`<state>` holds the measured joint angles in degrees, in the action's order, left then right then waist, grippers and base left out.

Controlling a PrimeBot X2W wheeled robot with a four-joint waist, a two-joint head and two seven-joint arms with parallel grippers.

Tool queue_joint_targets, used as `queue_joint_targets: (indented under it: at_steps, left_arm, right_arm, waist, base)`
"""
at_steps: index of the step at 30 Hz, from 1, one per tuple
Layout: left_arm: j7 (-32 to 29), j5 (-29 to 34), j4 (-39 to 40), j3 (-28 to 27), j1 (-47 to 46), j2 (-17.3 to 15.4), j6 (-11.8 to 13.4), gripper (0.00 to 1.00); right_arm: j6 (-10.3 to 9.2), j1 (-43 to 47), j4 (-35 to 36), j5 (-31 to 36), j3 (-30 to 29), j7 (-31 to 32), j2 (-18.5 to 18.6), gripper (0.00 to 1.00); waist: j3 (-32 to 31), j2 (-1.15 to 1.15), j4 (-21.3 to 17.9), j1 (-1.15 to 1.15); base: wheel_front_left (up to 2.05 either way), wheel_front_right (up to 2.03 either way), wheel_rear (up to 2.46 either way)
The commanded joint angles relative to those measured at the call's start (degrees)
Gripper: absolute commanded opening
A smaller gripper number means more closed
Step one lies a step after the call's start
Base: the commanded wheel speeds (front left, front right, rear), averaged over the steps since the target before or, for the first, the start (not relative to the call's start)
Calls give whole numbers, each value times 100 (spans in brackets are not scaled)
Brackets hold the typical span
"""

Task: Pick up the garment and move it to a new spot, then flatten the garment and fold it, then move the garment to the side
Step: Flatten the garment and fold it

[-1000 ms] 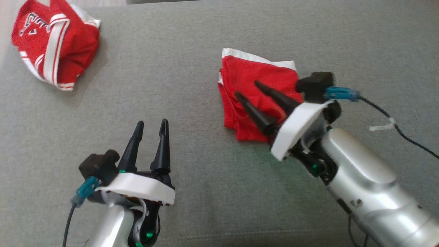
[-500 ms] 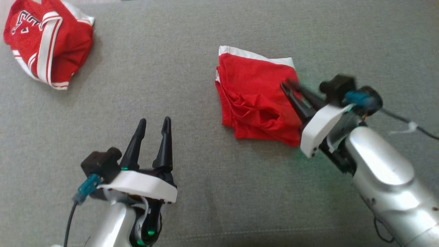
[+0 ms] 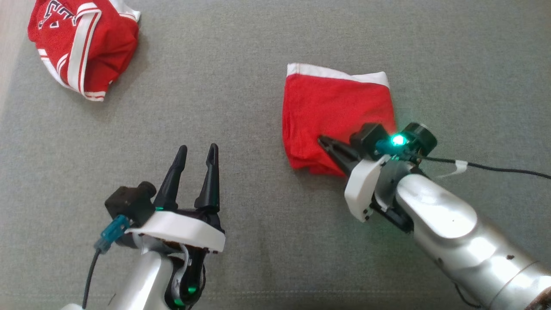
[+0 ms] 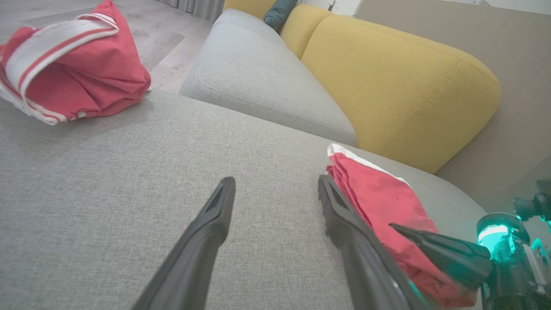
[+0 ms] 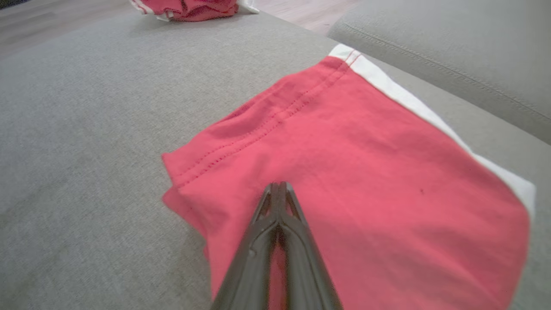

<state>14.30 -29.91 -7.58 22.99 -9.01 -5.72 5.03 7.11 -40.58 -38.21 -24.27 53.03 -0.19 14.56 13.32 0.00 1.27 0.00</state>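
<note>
The garment [image 3: 335, 112] is a red piece with a white band, lying folded and smooth on the grey sofa seat [image 3: 241, 107]. It also appears in the left wrist view [image 4: 379, 202] and the right wrist view [image 5: 344, 142]. My right gripper [image 3: 322, 140] is shut, its joined fingertips [image 5: 279, 186] resting over the garment's near edge with no cloth visibly pinched between them. My left gripper [image 3: 198, 148] stands open over bare cushion to the garment's left, with nothing between its fingers [image 4: 215, 215].
A second red garment [image 3: 82, 43] with white stripes lies bunched at the far left corner of the seat. A yellow backrest [image 4: 387, 77] rises behind the cushion. A black cable [image 3: 495, 167] trails from my right wrist.
My right gripper has shut and swung to the garment's near edge. The rumpled folds on the garment now lie smooth. The head camera shifted slightly; the left gripper stayed put.
</note>
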Motion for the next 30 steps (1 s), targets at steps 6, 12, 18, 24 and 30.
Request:
queue_joint_targets:
  at_steps: [6,12,18,24,30]
  left_arm:
    - [66,19,161,-218,-173,-19,-5,100]
    - [67,-2,113,-231,-119,-6,1,100]
    - [68,-1,31,-278,-76,3,-25,100]
    - [69,143,59,-380,-89,55,-62,100]
    - [69,385,72,-577,-9,115,-49,100]
  right_arm:
    - [37,-179,-112,-375,456,-182,-229,0]
    - [37,-213,-381,-657,732,-498,-340,0]
    - [37,-217,-526,-779,472,-1128,-438,53]
    - [37,-9,-619,-737,-451,-1442,-543,100]
    - [37,560,-202,-146,-1940,-1477,-690,100]
  waist:
    - [-22,0,3,0]
    - [-122,0,-29,0]
    - [-352,0,-162,0]
    - [-628,0,-314,0]
    - [-852,0,-443,0]
  base:
    - [0,0,0]
    - [0,0,0]
    - [0,0,0]
    - [0,0,0]
    - [0,0,0]
